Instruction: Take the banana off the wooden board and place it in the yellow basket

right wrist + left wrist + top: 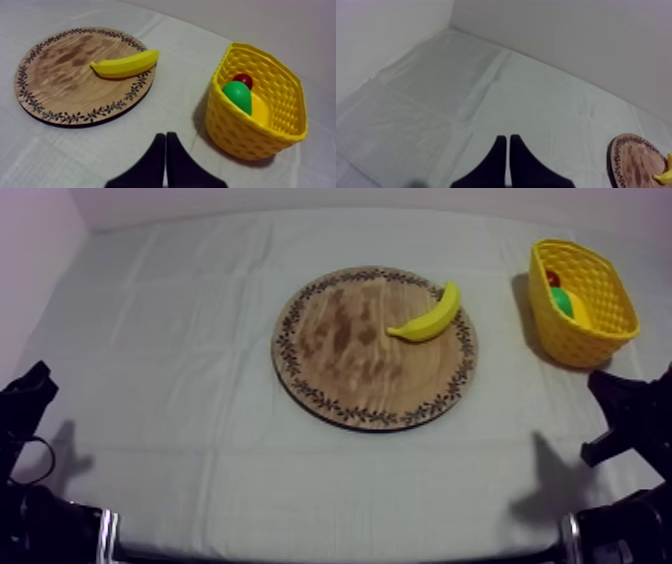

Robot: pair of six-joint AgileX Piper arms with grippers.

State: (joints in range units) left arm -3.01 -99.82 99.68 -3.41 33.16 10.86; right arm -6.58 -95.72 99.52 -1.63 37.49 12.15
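Observation:
A yellow banana (429, 318) lies on the right rim of the round wooden board (340, 358) at the table's middle; it also shows as the banana (127, 64) on the board (60, 85) in the right wrist view. The yellow basket (592, 328) stands at the far right, and the basket (280, 125) holds a green fruit (238, 96) and a small red fruit (243, 80). My left gripper (508, 142) is shut on nothing over bare cloth, far from the board (631, 162). My right gripper (165, 140) is shut, empty, just in front of the basket.
Grey-white cloth (180, 368) covers the table, with walls at the back and left. The left arm (25, 403) rests low at the left edge, the right arm (630, 413) low at the right edge, just in front of the basket.

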